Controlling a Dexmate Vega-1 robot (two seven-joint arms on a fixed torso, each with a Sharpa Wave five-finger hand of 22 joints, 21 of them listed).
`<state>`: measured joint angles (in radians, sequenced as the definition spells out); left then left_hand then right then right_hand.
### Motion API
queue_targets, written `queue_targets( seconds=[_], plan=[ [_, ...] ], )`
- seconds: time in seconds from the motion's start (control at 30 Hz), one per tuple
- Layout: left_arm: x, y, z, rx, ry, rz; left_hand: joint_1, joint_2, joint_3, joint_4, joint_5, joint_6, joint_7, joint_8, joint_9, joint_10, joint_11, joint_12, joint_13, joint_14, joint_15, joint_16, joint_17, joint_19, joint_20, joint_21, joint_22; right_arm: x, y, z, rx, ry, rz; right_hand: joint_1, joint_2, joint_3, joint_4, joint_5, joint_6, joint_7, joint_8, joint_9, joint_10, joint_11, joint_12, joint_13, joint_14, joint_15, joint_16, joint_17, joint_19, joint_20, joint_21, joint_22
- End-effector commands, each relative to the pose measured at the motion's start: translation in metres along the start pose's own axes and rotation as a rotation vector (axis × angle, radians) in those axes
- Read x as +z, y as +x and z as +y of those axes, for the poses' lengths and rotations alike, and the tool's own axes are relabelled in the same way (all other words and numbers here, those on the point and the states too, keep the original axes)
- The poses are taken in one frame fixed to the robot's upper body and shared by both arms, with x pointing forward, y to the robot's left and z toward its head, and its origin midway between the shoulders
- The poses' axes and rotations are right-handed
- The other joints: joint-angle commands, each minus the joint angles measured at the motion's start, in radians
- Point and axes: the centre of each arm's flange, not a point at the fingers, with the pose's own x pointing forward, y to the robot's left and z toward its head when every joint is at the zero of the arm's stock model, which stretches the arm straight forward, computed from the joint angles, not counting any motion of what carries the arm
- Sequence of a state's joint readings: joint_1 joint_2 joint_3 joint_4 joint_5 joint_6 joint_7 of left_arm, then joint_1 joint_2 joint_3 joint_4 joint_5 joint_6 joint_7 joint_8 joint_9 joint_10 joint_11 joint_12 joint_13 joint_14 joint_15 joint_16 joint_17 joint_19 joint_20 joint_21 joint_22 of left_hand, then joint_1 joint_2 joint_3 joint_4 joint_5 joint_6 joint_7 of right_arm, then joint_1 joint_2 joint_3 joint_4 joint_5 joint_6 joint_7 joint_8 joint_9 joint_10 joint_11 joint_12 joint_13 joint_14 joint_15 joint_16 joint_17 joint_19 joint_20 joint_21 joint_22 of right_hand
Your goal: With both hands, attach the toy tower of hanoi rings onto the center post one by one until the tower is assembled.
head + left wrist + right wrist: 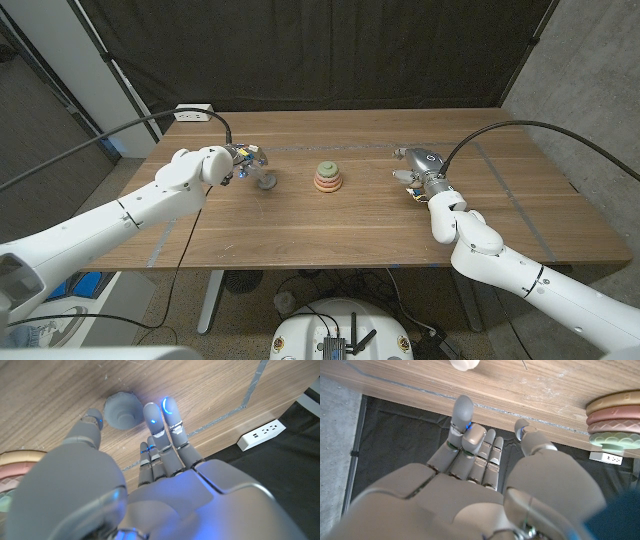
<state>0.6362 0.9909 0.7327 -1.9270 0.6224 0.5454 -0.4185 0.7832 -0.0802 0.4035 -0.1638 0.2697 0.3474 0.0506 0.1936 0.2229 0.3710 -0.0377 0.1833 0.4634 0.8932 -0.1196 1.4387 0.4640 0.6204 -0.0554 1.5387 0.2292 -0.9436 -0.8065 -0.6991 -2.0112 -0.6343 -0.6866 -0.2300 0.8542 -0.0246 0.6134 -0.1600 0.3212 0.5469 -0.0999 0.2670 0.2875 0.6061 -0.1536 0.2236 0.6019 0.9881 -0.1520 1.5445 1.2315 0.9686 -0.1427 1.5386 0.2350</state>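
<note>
The partly built tower (327, 177) stands mid-table, with orange and pink rings and a green ring on top; its edge also shows in the right wrist view as the tower (615, 420). A small grey ring (266, 182) lies on the wood to the tower's left. My left hand (243, 160) hovers just behind it with fingers spread, holding nothing; in the left wrist view the fingertips (167, 407) reach beside the grey ring (122, 410) without gripping it. My right hand (415, 172) is to the tower's right, its fingers (462, 410) apart and empty. A white piece (465, 364) lies on the table beyond them.
A white power strip (195, 113) sits at the table's back left edge, with a black cable running past it to my left wrist. Blue tape lines (500, 180) mark the wooden tabletop. A dark curtain hangs behind the table.
</note>
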Motion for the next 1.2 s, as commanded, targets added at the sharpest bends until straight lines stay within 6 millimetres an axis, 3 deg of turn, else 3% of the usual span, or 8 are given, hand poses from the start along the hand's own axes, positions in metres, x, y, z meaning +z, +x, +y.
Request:
queue_targets(
  seconds=[0.03, 1.2],
  plan=[
    [0.004, 0.008, -0.009, -0.009, 0.023, 0.008, 0.005, -0.003, 0.0, 0.001, -0.003, -0.002, 0.004, 0.007, 0.002, 0.001, 0.0, 0.007, 0.001, 0.01, -0.098, 0.003, 0.0, 0.011, -0.142, 0.003, 0.0, -0.001, -0.001, 0.0, 0.006, 0.002, 0.007, 0.003, 0.008, -0.002, -0.002, 0.002, 0.009, 0.002, 0.001, 0.003, 0.008, -0.004, -0.004, 0.002, 0.004, -0.062, 0.006, 0.001, 0.005, -0.073, 0.007, 0.002],
    [0.0, 0.022, -0.027, -0.025, -0.01, 0.023, 0.018, 0.009, -0.003, 0.001, -0.005, 0.024, -0.002, 0.022, -0.006, 0.028, -0.008, 0.018, -0.012, 0.02, -0.098, 0.01, -0.004, 0.015, -0.142, 0.004, -0.005, -0.002, 0.003, -0.002, 0.006, 0.01, 0.016, -0.006, 0.016, -0.005, -0.002, 0.009, 0.02, 0.002, -0.004, 0.0, 0.018, -0.005, -0.005, 0.005, 0.008, -0.062, 0.007, 0.001, 0.003, -0.073, 0.005, -0.003]
  ],
)
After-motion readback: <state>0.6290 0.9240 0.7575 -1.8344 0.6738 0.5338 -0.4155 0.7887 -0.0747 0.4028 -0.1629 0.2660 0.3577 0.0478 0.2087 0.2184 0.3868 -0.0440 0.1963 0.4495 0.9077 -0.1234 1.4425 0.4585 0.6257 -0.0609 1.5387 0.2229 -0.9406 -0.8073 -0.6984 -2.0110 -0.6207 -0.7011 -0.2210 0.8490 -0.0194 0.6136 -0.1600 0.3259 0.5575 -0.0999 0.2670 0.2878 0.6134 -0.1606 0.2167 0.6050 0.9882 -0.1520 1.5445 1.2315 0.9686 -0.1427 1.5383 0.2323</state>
